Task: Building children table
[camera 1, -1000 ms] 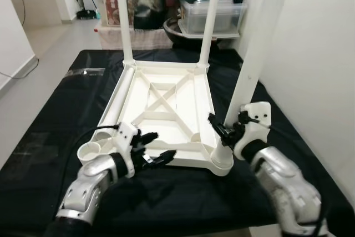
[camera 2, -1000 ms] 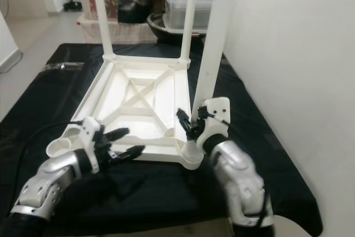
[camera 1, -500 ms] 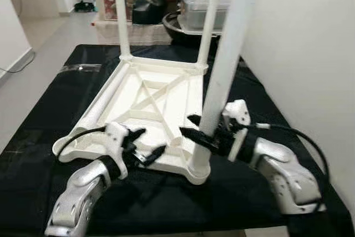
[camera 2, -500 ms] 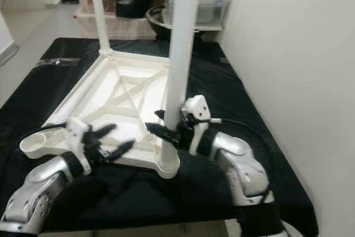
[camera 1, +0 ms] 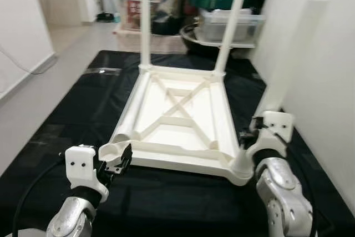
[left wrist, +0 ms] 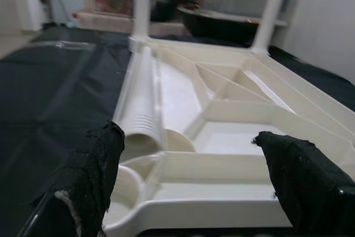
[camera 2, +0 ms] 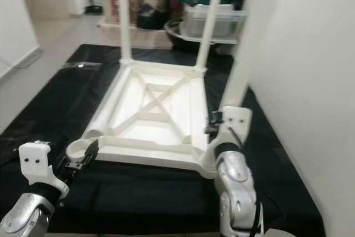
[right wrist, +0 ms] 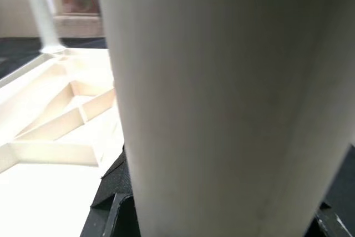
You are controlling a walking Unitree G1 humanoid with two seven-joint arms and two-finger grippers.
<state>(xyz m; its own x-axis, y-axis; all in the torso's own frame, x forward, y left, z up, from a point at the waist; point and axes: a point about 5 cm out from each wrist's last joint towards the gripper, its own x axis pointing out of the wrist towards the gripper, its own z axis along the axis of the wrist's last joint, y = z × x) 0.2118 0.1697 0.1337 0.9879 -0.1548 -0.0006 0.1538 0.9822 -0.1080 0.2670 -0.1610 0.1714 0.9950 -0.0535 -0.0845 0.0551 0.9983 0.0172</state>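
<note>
Two upright legs [camera 1: 145, 20] beyond; left claw [left wrist: 188, 176] released, right claw [camera 2: 217, 129] (fingers hidden) on leg [camera 1: 288, 54].

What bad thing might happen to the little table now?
The leg held by the right gripper leans in its corner socket, so it might jam or pop out. The left gripper is open at the empty socket, so the tabletop could slide on the black cloth. The loose leg lying inside could roll.
</note>
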